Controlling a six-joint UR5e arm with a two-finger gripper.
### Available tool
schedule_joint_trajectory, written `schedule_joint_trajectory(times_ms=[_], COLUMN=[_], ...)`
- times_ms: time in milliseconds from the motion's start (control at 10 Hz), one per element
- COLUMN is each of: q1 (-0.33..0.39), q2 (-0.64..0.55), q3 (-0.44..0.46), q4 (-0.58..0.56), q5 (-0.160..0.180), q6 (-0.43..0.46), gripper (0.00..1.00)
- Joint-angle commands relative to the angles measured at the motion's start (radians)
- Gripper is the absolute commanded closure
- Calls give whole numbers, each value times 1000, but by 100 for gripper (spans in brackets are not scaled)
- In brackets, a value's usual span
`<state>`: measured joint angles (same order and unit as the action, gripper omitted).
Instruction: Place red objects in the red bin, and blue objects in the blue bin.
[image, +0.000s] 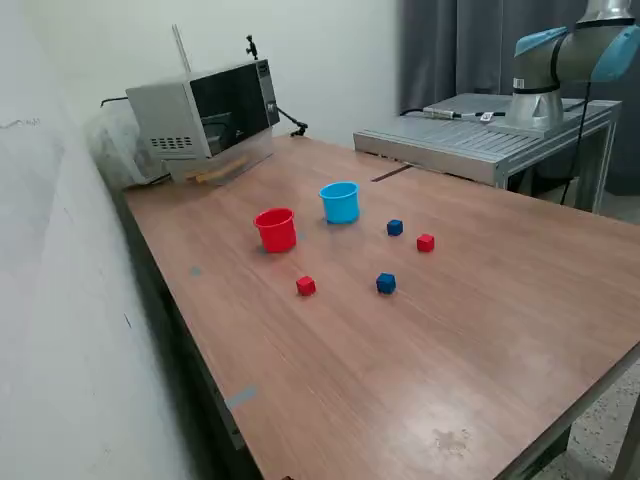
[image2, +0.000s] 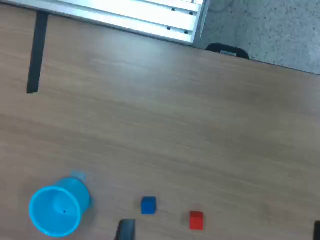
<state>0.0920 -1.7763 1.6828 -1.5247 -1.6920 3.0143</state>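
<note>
Gripper open, wooden table (image: 480, 330) beside white wall (image: 60, 350), microwave (image: 205, 108) behind.

The arm (image: 560, 55) shows at one o'clock in the exterior view, only its grey-and-blue base joints visible. Its gripper is out of frame there, and it is open.

A long wooden table (image: 480, 330) stands against a pale wall (image: 60, 300), with a silver microwave (image: 205, 108) at its far end under a cream back wall (image: 330, 60). Beside the microwave sits a grey metal platform (image: 470, 135), backed by a dark curtain (image: 460, 45). Speckled floor (image2: 270, 30) shows past the table's edge. Soft, even light glints off the wood.
</note>
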Motion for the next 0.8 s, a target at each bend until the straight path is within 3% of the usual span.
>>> schedule_joint_trajectory(times_ms=[0,700], q1=[-88,-84], q2=[5,-14], q3=[2,37], q4=[-12,-12], q5=[32,32], q6=[125,94], gripper=[0,0])
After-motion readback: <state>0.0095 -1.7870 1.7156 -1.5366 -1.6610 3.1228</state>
